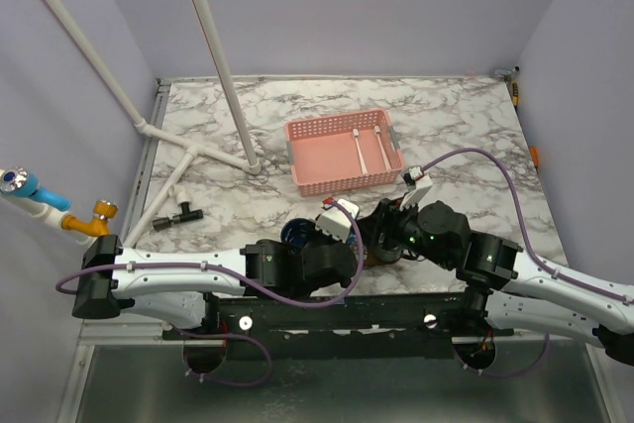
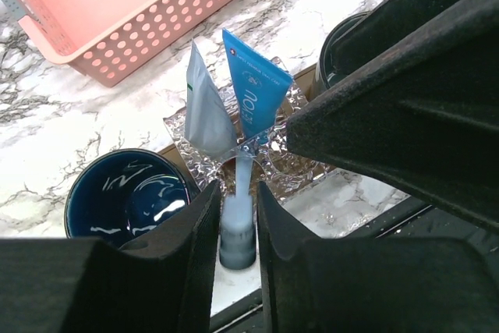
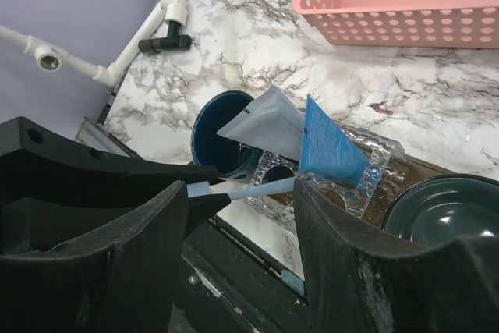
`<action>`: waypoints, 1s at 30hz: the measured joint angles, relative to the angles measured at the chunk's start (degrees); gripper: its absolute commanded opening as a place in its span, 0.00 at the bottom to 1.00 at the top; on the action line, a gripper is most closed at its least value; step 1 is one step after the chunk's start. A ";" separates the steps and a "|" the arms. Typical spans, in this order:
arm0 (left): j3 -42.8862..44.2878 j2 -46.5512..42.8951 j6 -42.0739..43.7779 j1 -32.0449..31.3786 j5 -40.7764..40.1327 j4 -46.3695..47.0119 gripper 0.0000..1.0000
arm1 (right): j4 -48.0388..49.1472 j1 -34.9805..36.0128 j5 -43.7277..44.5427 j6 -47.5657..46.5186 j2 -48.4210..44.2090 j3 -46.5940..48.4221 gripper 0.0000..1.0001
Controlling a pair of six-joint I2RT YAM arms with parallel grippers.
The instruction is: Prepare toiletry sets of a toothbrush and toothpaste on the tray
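Left wrist: left gripper [image 2: 236, 193] jaws sitting narrow around toothbrush [image 2: 238, 239], grip unclear
Right gripper [image 3: 238, 193]: part open, empty
Progress: toothpaste [image 2: 253, 87] standing in glass [image 2: 284, 165]; spare toothbrushes [image 1: 360, 151] waiting in basket [image 1: 317, 160]

Blue toothpaste tube [image 2: 253, 87] w/ white tube [image 2: 238, 228], leaning in clear cup [image 2: 284, 169], on brown tray [image 3: 401, 179]

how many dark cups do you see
2: a dark blue cup left of the clear holder, and another dark cup on its right. The arms may hide more.
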 measured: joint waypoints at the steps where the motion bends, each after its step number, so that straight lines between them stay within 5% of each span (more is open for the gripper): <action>1: 0.13 0.00 -0.02 0.00 0.00 -0.20 0.28 | 0.00 0.00 0.00 0.00 0.00 0.00 0.60; 18: 3.08 -1.77 0.63 0.00 0.02 -3.13 0.39 | -0.57 0.00 0.79 0.00 1.88 0.61 0.61; 30: 9.22 -2.56 4.44 0.02 1.57 -6.12 0.43 | -6.64 0.00 11.32 -1.36 9.53 12.85 0.61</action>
